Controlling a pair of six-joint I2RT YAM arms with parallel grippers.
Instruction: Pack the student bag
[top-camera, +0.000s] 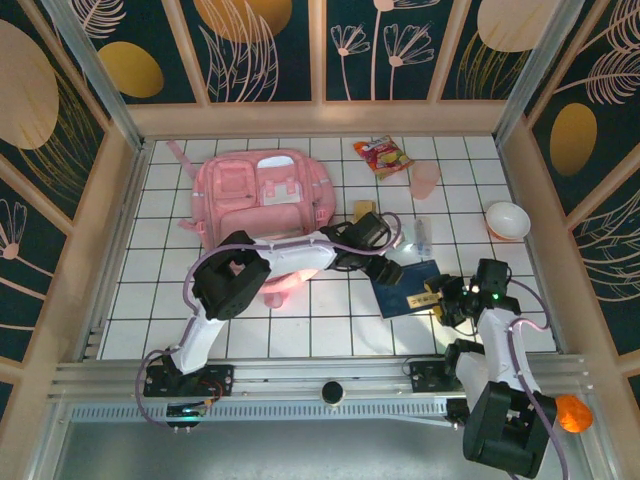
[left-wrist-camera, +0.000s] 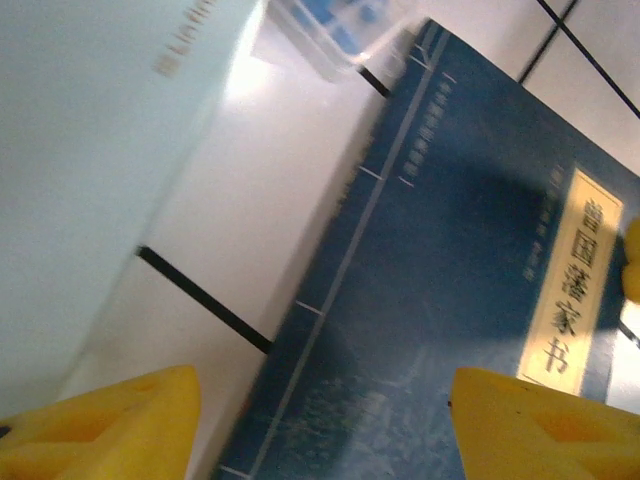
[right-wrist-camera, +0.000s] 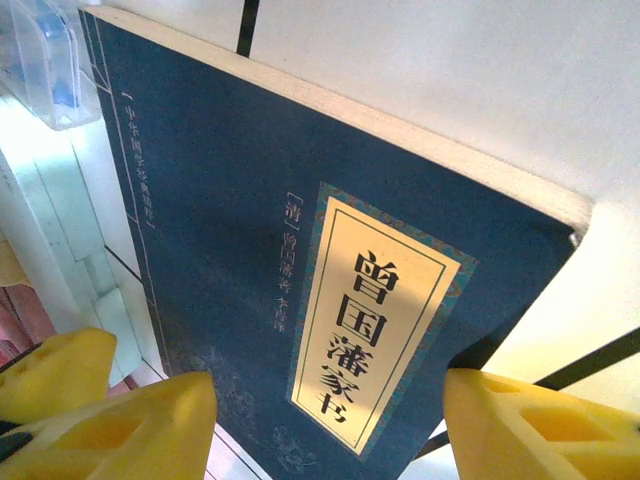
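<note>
1. My right gripper (right-wrist-camera: 325, 425) is nearest my bases, low over the white tiled table (top-camera: 330, 320). Its yellow fingers stand well apart and nothing is pinched between them.
2. Beneath it lies a dark blue book (right-wrist-camera: 230, 230), flat on the tiles with its cover up. The cover carries a cream label with black characters. The lower end of the label shows between my right fingers.
3. My left gripper (left-wrist-camera: 320, 430) hangs over the other side of the same book. Its jaws are also spread wide and empty. One long edge of the book runs up between the two yellow tips.
4. Just beside that edge sits a pale slab (left-wrist-camera: 90, 150) with faint lettering, too blurred for me to tell what it is.
5. A clear plastic box (top-camera: 421, 238) with something blue inside lies near the book's far end.
6. The student bag (top-camera: 255, 195) lies flat on the far left part of the table, pockets facing up and apart from the book. My left forearm passes over its near right corner.
7. A white bowl (top-camera: 507, 220) sits out to the right.
8. Farthest away are a pale pink item (top-camera: 425, 180) and, just beside it, a red and yellow snack packet (top-camera: 383, 157).
</note>
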